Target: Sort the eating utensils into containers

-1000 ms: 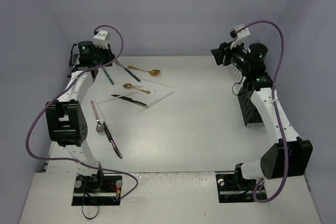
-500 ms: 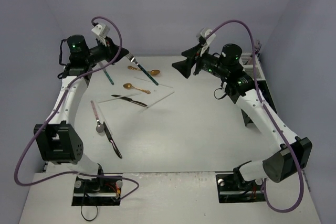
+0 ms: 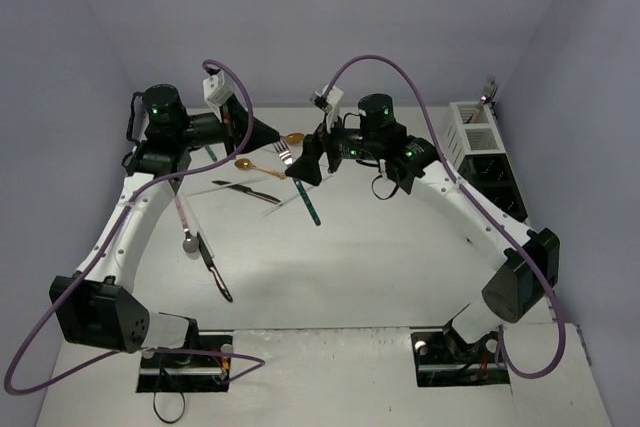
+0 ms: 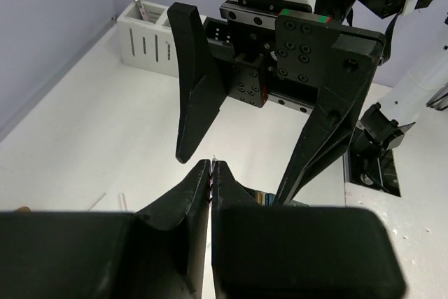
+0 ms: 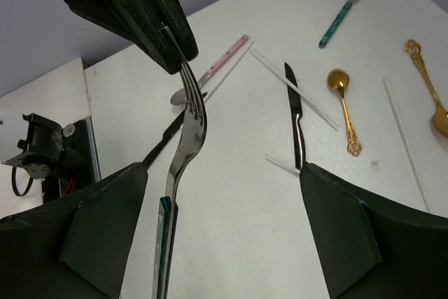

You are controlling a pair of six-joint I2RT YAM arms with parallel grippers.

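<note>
L claw (image 5: pixel 175 50) is pinched tight on the tine tips of the teal-handled fork (image 5: pixel 185 127), which hangs mid-air over open bench (image 3: pixel 380 257). R claw (image 3: pixel 305 165) is wide open, fingers either side of the fork, not touching. Handle end is cut off in R wrist view; fork mostly hidden in L wrist view. White holder (image 3: pixel 470 127) and black holder (image 3: pixel 497 187) sit at the right edge, well apart from the fork.

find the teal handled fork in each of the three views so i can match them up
Top external: the fork hangs tilted at centre, tines up-left, teal handle down-right.
Left wrist: almost hidden, pinched edge-on in the shut left gripper at centre.
Right wrist: left of centre, tines up, handle running off the bottom edge.
Shared landmark: the left gripper clamping the tines, seen in all three.
</note>
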